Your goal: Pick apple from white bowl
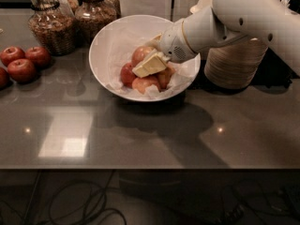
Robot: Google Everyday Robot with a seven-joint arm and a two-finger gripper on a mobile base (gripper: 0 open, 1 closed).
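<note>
The white bowl [100, 42] stands at the middle back of the grey table, lined with crumpled white paper. Several apples lie in it. The largest apple [140, 54], red-orange with a paler blush, sits at the top of the pile. Smaller apples [127, 74] lie beside and below it. My gripper [149, 63] reaches into the bowl from the right on a white arm [220, 22] and lies against the right side of the largest apple, covering part of it.
Small dark red apples [23, 64] lie on the table at the left. Two glass jars [49, 25] stand behind them. A stack of beige bowls [234, 62] stands right of the white bowl, under the arm. Cables lie on the floor below the table's front edge.
</note>
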